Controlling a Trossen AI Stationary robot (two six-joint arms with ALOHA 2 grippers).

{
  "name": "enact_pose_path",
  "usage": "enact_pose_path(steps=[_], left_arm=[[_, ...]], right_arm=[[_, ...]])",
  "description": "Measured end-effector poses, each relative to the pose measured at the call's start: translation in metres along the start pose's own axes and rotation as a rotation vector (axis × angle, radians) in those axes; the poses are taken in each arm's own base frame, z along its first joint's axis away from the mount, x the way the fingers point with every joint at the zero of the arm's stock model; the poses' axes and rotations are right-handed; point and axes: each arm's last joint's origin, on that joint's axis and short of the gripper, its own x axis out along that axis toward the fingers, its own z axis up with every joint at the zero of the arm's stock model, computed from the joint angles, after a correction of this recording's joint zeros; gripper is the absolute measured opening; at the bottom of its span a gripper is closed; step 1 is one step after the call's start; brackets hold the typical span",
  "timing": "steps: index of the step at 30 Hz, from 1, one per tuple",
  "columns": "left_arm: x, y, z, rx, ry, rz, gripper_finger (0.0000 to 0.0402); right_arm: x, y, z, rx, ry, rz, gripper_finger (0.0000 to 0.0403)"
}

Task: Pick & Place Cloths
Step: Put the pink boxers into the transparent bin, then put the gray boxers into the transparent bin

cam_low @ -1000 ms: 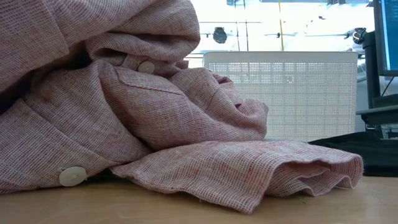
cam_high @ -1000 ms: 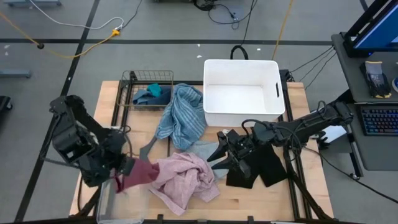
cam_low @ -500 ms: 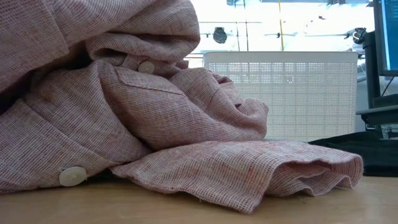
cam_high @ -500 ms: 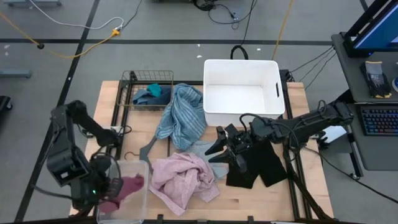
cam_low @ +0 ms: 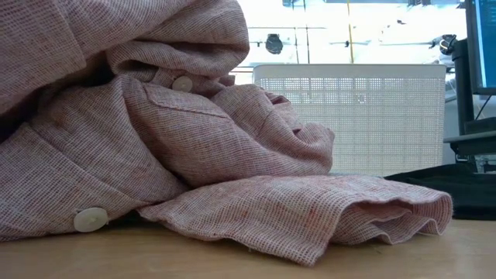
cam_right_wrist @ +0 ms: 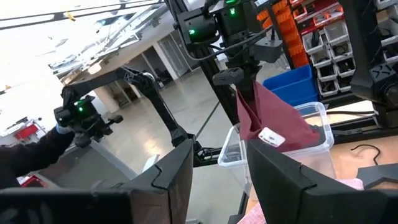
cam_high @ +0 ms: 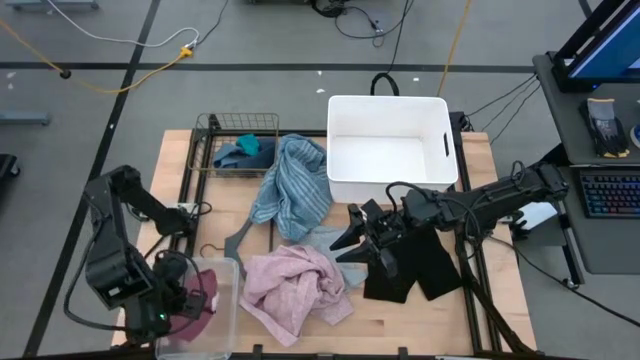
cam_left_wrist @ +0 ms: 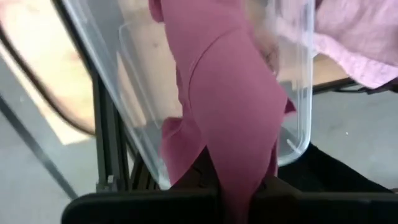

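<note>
So the maroon cloth (cam_high: 198,300) is pinched in the shut left hand (cam_high: 185,297) over the bin (cam_high: 228,300); limp, light, best gripped at 1 bunched fold.

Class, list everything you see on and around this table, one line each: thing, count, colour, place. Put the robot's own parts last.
maroon cloth: one, maroon, hanging from the left gripper over the clear bin.
clear bin: one, transparent, front left corner of the table.
pink shirt: one, pink, front centre.
striped towel: one, blue striped, centre.
teal cloth: one, teal, in the wire basket.
wire basket: one, dark, back left.
white tub: one, white, back centre.
black shorts: one, black, under the right gripper.
hanger: one, grey, beside the towel.
left gripper: shut on the maroon cloth.
right gripper: open, above the shorts.
</note>
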Motion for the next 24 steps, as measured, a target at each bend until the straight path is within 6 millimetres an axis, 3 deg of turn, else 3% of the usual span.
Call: enact_pose_path(steps=[14, 24], left_arm=[[0.032, -0.003, 0.011, 0.081, -0.133, 0.058, 0.003], [0.034, -0.003, 0.011, 0.084, -0.137, 0.06, 0.0134]], right_arm=[[0.0, 0.0, 0.0, 0.0, 0.0, 0.0, 0.0144], [0.0, 0.0, 0.0, 0.0, 0.001, 0.0, 0.0144]])
